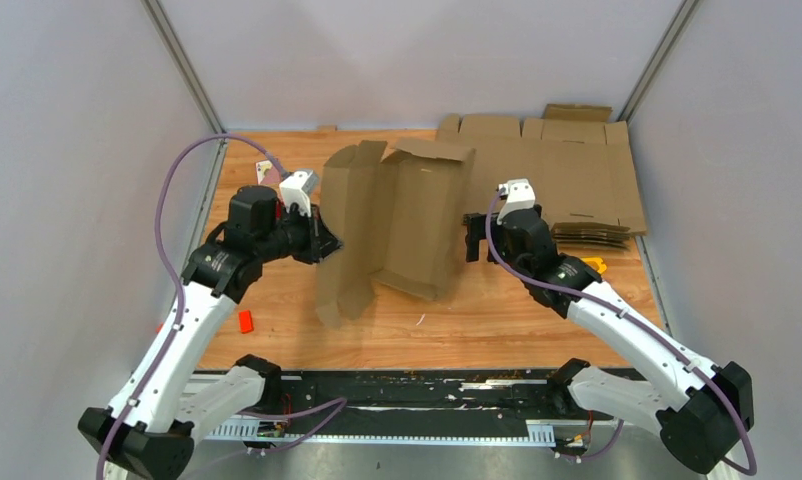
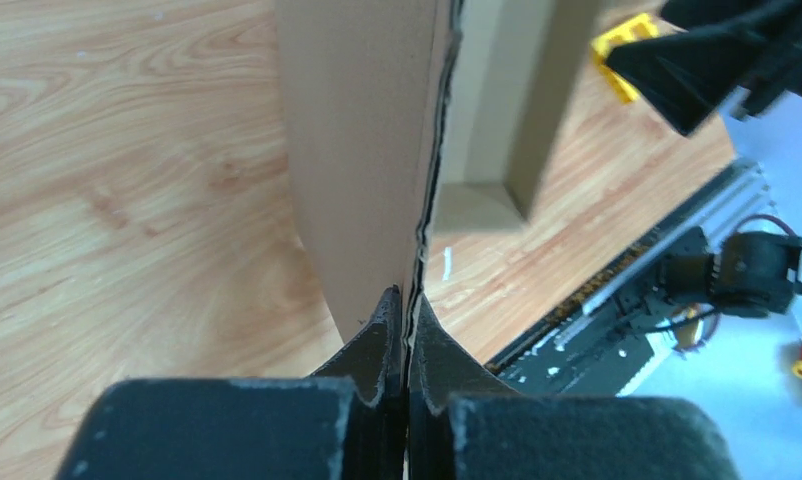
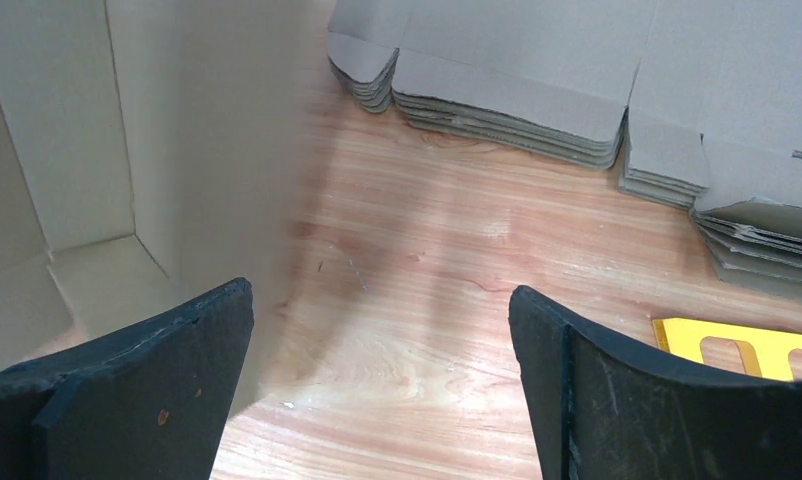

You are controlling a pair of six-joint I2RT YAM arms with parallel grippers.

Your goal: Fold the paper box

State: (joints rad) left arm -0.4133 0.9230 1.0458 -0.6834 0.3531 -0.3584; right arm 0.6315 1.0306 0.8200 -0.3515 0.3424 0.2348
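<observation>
The box is held half open above the counter, in the middle of the top view. It is thin brown card, so I think it is light and will tip or swing with a small push. The flat walls look stiff, but they should bend at the fold lines. A hard squeeze could dent it. A wall edge or a flap close to a fold seems the best place to hold.

The left jaws are clamped on the thin edge of the box's left wall. The right jaws are wide apart with nothing in them. They sit just to the right of the box. I cannot tell if they touch it.
</observation>
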